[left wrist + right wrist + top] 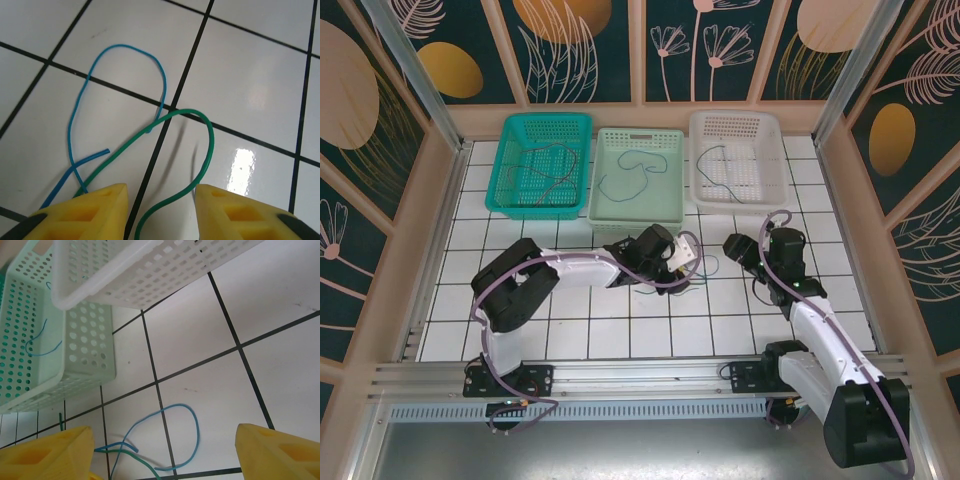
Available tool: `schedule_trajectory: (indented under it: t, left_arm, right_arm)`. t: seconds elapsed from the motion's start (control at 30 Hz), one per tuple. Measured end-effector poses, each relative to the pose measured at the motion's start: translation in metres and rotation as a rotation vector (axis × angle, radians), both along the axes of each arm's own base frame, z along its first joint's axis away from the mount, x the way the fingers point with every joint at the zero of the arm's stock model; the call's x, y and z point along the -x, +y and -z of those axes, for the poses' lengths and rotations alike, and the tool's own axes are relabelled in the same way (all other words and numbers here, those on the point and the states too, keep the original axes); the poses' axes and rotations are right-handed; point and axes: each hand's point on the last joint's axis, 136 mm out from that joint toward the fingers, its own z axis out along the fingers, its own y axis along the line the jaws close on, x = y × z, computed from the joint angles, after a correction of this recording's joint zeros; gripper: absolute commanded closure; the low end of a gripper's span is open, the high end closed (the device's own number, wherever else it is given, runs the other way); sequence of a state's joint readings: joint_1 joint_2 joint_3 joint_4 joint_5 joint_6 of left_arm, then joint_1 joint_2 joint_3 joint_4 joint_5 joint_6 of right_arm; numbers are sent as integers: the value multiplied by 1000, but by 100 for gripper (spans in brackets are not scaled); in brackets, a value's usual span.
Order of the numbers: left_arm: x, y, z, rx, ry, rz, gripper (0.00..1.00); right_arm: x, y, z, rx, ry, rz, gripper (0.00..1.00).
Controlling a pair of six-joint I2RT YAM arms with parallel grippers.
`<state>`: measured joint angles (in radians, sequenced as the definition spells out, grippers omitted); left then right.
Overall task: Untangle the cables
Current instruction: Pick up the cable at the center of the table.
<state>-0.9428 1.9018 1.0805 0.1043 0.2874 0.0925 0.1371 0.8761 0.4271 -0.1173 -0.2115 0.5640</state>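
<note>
Three cables lie crossed on the white tiles between the arms: a thin blue cable (90,75) curled in a loop, a thicker blue cable and a green cable (210,145) that arches a little above the floor. The left gripper (160,200) hangs over them with its yellow fingers (95,210) apart; the green cable runs through the gap, unclamped. In the top view this gripper (685,255) sits right over the cables (708,268). The right gripper (165,455) stands wide open, holding nothing, to the right of the cables.
Three baskets line the back: teal (512,165), light green (665,190) and white (770,160), each with a thin cable inside. The white basket (150,280) and light green basket (85,350) stand close ahead of the right gripper. Walls enclose the table.
</note>
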Motion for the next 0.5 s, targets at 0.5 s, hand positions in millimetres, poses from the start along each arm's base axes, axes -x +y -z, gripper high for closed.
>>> schedule_trajectory:
  t: [0.5]
  left_arm:
    - [15, 6, 15, -37, 18, 41, 57]
  right_arm:
    - [0, 0, 0, 0, 1, 0, 24]
